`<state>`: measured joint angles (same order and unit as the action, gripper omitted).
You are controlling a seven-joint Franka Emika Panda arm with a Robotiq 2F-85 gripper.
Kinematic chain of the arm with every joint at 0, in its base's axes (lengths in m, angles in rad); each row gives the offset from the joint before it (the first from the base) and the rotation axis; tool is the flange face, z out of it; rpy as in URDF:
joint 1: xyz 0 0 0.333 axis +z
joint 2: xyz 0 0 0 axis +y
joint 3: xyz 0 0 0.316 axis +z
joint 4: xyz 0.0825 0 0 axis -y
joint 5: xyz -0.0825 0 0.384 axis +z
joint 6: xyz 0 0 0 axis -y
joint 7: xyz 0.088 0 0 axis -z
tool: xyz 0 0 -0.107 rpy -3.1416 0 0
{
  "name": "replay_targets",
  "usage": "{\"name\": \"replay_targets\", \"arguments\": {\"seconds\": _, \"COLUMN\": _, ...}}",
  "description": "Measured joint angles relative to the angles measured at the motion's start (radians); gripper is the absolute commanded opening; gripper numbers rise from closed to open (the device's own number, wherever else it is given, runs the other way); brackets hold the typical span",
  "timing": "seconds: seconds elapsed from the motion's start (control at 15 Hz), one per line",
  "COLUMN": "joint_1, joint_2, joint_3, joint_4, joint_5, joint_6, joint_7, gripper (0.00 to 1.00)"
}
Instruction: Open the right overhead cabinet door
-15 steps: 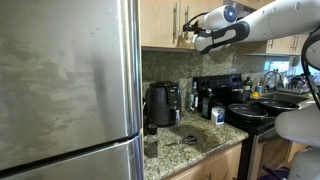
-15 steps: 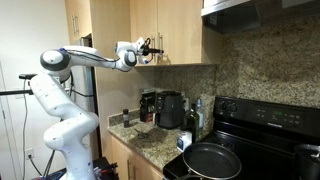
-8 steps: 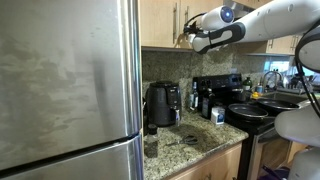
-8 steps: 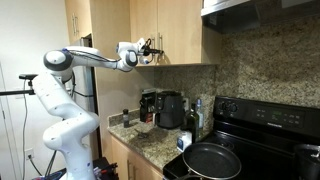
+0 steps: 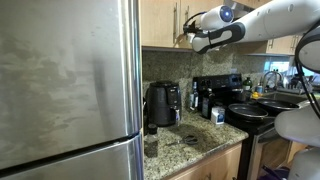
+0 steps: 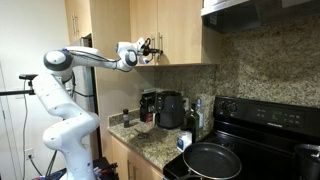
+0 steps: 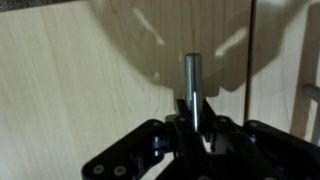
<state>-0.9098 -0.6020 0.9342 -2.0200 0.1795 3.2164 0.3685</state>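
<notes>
The right overhead cabinet door (image 6: 180, 28) is a light-tan wood panel and stands closed against its twin. Its slim metal bar handle (image 7: 193, 85) runs vertically, with one end showing in the wrist view. My gripper (image 7: 195, 118) is shut on that handle near its end, one black finger on each side of the bar. In both exterior views the arm reaches up to the cabinet, with the gripper (image 5: 185, 38) (image 6: 155, 48) at the door's lower edge by the seam between the two doors. The twin door (image 6: 142, 25) hangs beside it.
A steel fridge (image 5: 70, 80) fills the near side of an exterior view. On the granite counter (image 6: 150, 145) below stand a black appliance (image 6: 170, 108) and small bottles. A black stove with a frying pan (image 6: 210, 160) sits under the range hood (image 6: 260, 8).
The jaws have closed on the handle bar over the last second. The arm has barely moved, and the door has stayed closed.
</notes>
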Motion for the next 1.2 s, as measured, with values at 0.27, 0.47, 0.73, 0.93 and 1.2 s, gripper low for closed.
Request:
{"name": "replay_targets", "arguments": {"seconds": 0.27, "joint_1": 0.114, "joint_2": -0.001, "joint_3": -0.103, "joint_4": -0.007, "joint_5": -0.046, "joint_6": -0.071, "joint_7": -0.071, "gripper": 0.04}}
{"name": "replay_targets", "arguments": {"seconds": 0.47, "joint_1": 0.323, "joint_2": -0.046, "joint_3": -0.327, "joint_4": -0.034, "joint_5": -0.084, "joint_6": -0.091, "joint_7": -0.135, "gripper": 0.04}}
{"name": "replay_targets", "arguments": {"seconds": 0.73, "joint_1": 0.495, "joint_2": -0.171, "joint_3": -0.6, "joint_4": -0.107, "joint_5": -0.117, "joint_6": -0.138, "joint_7": -0.158, "gripper": 0.49}}
{"name": "replay_targets", "arguments": {"seconds": 0.93, "joint_1": 0.616, "joint_2": -0.232, "joint_3": -0.726, "joint_4": -0.159, "joint_5": -0.125, "joint_6": -0.293, "joint_7": -0.179, "gripper": 0.69}}
{"name": "replay_targets", "arguments": {"seconds": 1.2, "joint_1": 0.744, "joint_2": -0.22, "joint_3": -0.734, "joint_4": -0.192, "joint_5": -0.161, "joint_6": -0.443, "joint_7": -0.194, "gripper": 0.96}}
